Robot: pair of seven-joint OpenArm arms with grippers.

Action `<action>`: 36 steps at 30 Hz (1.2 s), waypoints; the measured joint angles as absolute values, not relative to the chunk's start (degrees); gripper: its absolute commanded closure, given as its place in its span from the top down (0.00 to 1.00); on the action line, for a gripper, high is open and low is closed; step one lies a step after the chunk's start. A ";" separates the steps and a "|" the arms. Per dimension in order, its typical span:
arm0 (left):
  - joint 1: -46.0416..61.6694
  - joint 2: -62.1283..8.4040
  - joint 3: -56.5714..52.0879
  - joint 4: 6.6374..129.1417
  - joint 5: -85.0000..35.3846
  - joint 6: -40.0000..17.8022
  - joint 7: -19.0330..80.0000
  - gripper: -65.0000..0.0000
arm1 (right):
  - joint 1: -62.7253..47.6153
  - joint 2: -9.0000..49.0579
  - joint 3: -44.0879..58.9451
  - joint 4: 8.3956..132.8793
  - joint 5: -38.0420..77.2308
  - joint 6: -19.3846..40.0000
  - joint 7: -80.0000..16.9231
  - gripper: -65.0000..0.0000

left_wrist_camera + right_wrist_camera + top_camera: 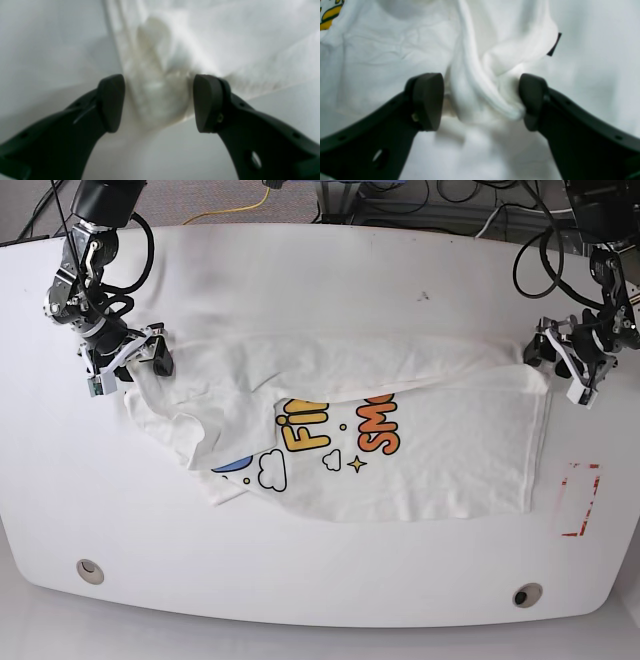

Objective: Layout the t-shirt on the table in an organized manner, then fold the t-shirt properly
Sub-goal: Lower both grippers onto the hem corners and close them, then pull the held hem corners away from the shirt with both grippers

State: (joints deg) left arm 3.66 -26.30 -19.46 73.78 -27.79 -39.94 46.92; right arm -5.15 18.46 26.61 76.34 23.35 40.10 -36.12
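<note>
The white t-shirt lies print-up across the table, its upper part folded down over the print's top. My left gripper is at the shirt's far right corner. In its wrist view the left gripper has a bunched ridge of the t-shirt between its parted fingers. My right gripper is at the shirt's far left corner. In its wrist view the right gripper has a twisted roll of the t-shirt between its parted fingers, raised over the table.
A red tape rectangle is marked at the right, below my left gripper. Two grommet holes sit near the front edge. Cables lie beyond the table's back edge. A small dark tag sticks out beside the bunched cloth.
</note>
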 measured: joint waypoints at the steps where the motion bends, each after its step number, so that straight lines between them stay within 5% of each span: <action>1: 3.62 -26.26 -19.44 73.36 -28.12 -39.94 46.76 0.62 | -5.15 18.44 26.61 76.34 23.35 40.12 -36.14 0.69; 6: 3.53 -26.89 -19.62 70.63 -30.02 -40.60 44.45 0.60 | -5.02 18.39 26.61 76.84 23.31 40.10 -36.25 0.68; 9: 3.25 -27.22 -18.46 70.32 -29.61 -40.34 44.38 0.44 | -5.17 18.33 26.50 77.56 23.07 40.07 -36.88 0.62; 13: 2.87 -27.18 -17.76 70.28 -29.15 -39.75 44.23 0.16 | -5.30 18.26 26.52 77.91 22.70 39.90 -37.47 0.38; 19: 3.31 -27.18 -17.72 70.24 -29.63 -39.92 44.14 0.07 | -5.32 17.96 26.48 77.89 22.63 39.94 -38.00 0.00; 36: 12.10 -27.03 -17.76 80.99 -29.34 -39.94 45.60 0.00 | -10.41 17.96 26.57 82.81 22.41 39.92 -38.15 0.00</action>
